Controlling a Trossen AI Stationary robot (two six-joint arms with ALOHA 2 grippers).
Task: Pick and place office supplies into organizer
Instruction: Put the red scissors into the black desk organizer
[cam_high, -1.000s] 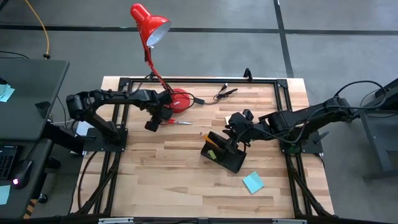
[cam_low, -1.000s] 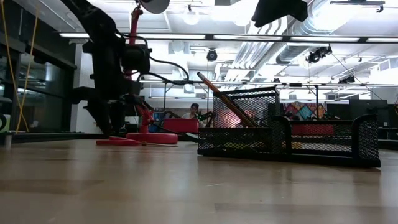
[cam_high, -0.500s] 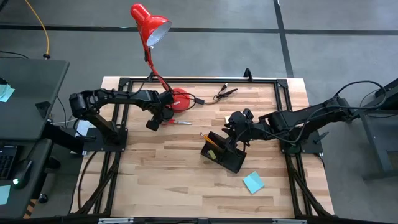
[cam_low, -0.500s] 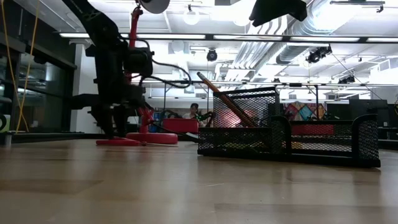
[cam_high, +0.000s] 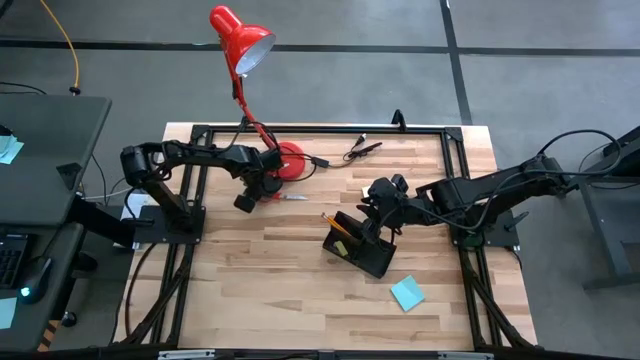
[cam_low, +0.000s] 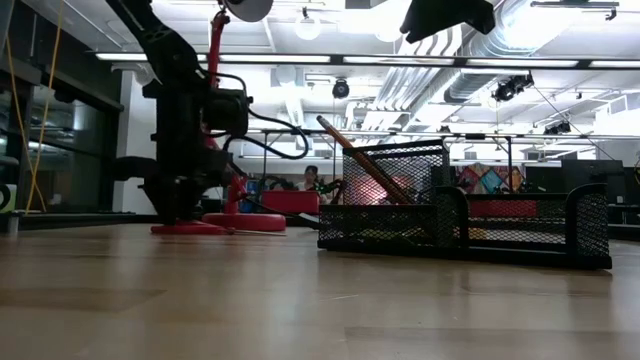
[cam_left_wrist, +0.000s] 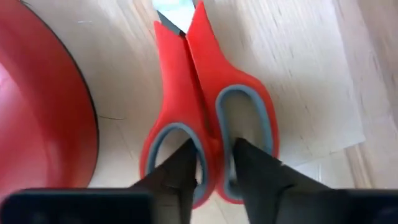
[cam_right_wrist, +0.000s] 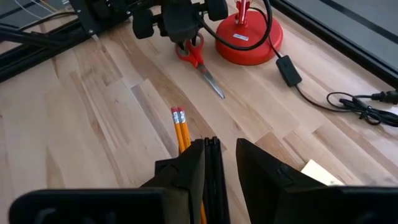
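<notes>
The red-handled scissors (cam_left_wrist: 208, 93) lie flat on the table beside the red lamp base (cam_left_wrist: 37, 112), blades pointing toward the table's right. My left gripper (cam_left_wrist: 212, 149) stands over their handles, pointing down and closing on them; the high view shows it (cam_high: 258, 193) there too. My right gripper (cam_right_wrist: 221, 158) hovers open over the black mesh organizer (cam_high: 358, 247). Two orange pencils (cam_right_wrist: 180, 127) lean out of the organizer's cup. A thin dark pen (cam_right_wrist: 212, 162) shows between the right fingers; whether it touches them I cannot tell. My left gripper has one finger (cam_left_wrist: 183, 165) down in each handle ring. It is closing on the two inner bars (cam_left_wrist: 210, 127) where the handles meet. The fingers come from above and point down. The scissors lie flat on the table, blades closed.
The red desk lamp (cam_high: 243, 45) rises from its base (cam_high: 292, 160) just behind the scissors. A black cable with clips (cam_high: 362, 148) lies at the far edge. A teal sticky pad (cam_high: 407, 293) lies near the organizer, and a pale yellow one (cam_right_wrist: 317, 171) inside it.
My left gripper has come down onto the scissors' handles beside the lamp base. The scissors have stayed where they were.
</notes>
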